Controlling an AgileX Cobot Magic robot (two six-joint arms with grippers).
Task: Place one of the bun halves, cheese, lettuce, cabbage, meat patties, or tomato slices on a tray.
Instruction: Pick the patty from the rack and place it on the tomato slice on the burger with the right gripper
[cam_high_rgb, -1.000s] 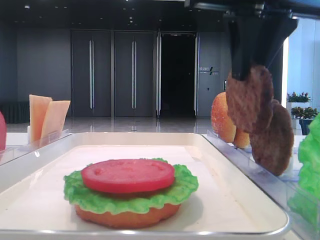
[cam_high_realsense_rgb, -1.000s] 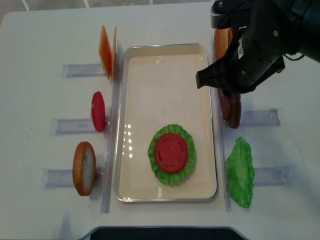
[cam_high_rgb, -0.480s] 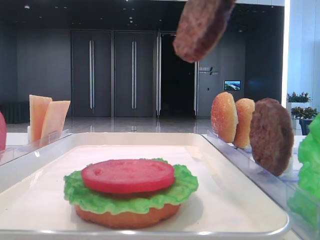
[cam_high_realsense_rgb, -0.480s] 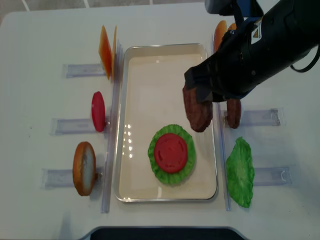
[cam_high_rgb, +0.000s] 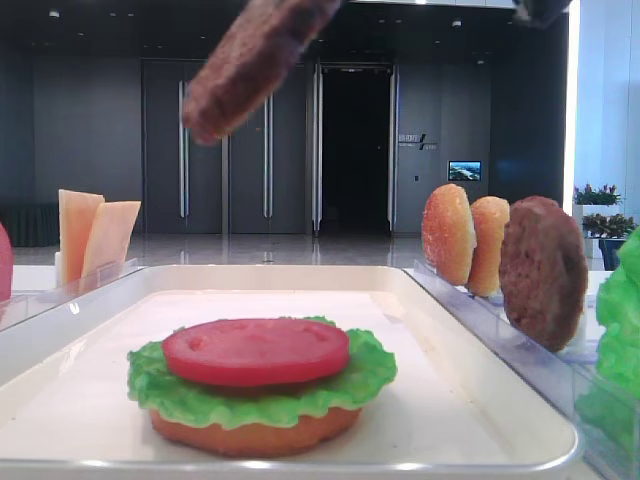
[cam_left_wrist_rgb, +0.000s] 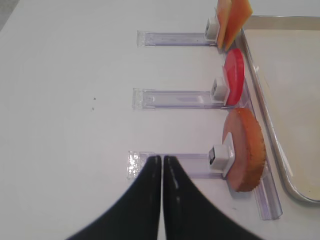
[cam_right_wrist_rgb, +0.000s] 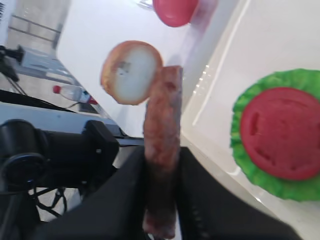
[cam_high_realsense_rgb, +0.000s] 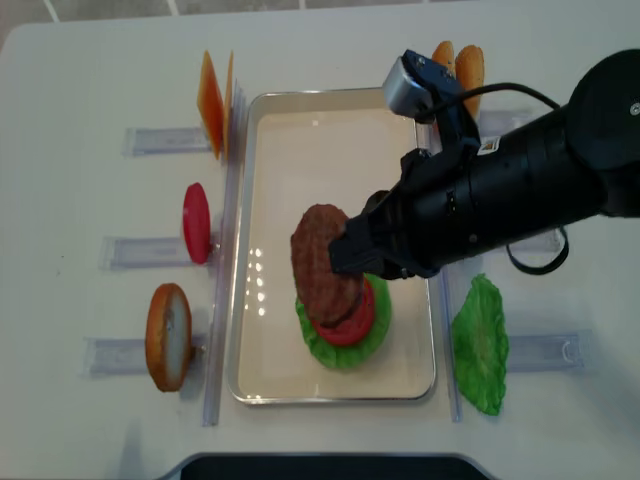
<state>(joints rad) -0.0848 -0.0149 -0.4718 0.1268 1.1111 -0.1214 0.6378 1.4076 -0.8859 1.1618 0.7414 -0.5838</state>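
The right end effector (cam_right_wrist_rgb: 162, 200) is clamped on a meat patty (cam_high_realsense_rgb: 322, 262) held tilted in the air over the tray (cam_high_realsense_rgb: 262, 370) — carrying step, I judge — and next it needs lowering flat onto the tomato slice (cam_high_rgb: 255, 350).

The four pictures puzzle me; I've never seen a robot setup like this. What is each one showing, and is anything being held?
It is a two-armed robot building a toy burger. One camera looks down from overhead, one sits low at the tray's edge, and one rides on each wrist. The right gripper is shut on a meat patty, carried above the tray, where a tomato slice lies on lettuce and a bun half. The left gripper is shut and holds nothing. Around the tray, clear holders keep spare cheese, tomato, buns and another patty.
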